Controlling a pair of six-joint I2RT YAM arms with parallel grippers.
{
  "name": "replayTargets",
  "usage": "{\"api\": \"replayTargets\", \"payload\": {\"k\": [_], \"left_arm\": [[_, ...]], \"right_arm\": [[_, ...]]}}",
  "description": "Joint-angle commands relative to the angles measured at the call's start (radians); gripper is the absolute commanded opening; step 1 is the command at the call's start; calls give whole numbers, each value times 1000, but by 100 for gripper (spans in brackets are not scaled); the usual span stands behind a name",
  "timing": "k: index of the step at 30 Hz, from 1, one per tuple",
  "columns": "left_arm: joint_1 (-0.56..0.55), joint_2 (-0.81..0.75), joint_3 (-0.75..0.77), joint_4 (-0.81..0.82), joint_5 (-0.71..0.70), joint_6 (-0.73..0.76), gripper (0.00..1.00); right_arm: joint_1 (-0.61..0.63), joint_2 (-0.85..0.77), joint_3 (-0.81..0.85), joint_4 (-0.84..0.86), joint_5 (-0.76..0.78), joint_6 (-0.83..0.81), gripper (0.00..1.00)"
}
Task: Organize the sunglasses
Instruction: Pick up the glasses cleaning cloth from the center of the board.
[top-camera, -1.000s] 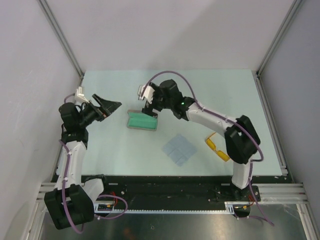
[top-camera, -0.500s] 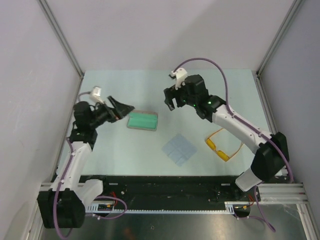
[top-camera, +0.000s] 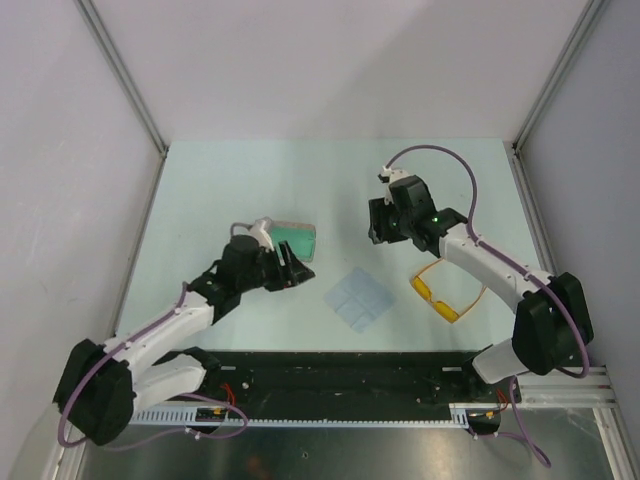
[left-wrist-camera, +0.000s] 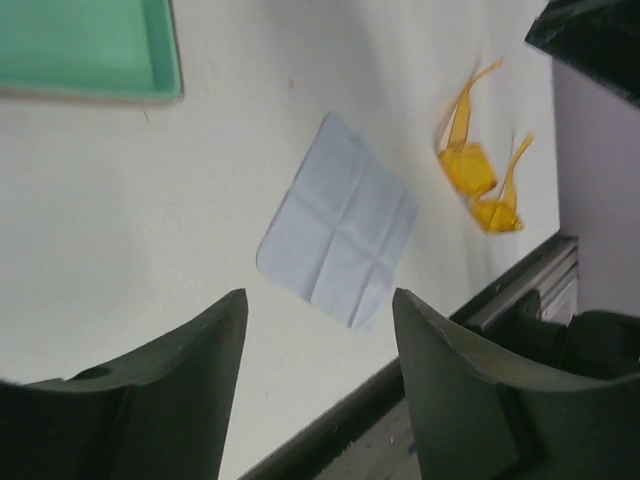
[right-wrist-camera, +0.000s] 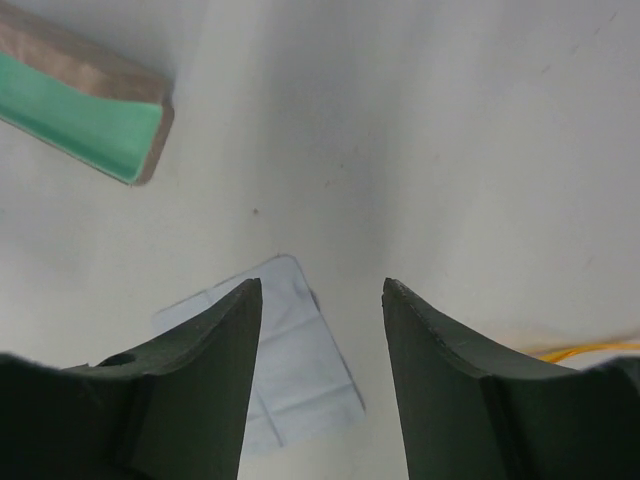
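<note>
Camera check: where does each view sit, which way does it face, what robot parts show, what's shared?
Top external: above and behind the bases, looking down on the table; the left arm and right arm show.
Left wrist: on the left arm, looking down past the cloth to the sunglasses; left fingers at bottom.
Right wrist: on the right arm, looking down at the table; right fingers at bottom.
Shared: both wrist views catch the cloth and the case.

One pair of yellow-orange sunglasses (top-camera: 434, 294), one green-lined case (top-camera: 296, 239), one pale blue cloth (top-camera: 358, 298), two grippers counted: one left gripper (top-camera: 297, 268), one right gripper (top-camera: 376, 232).
</note>
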Motion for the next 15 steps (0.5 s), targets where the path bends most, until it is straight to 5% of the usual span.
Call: {"api": "replayTargets", "payload": {"k": [1,6,15], "left_arm": [[-117,78,6,16,-150,-68,63],[-152,228,51,16,-158,-61,49],[-206,353,281,29,-123,191,49]], "right_arm": [[-3,-20,-62,24,-59,91,55],[-10,-38,-127,32,-78,125,55],[10,-167,-300,-5,129,404,52]]}}
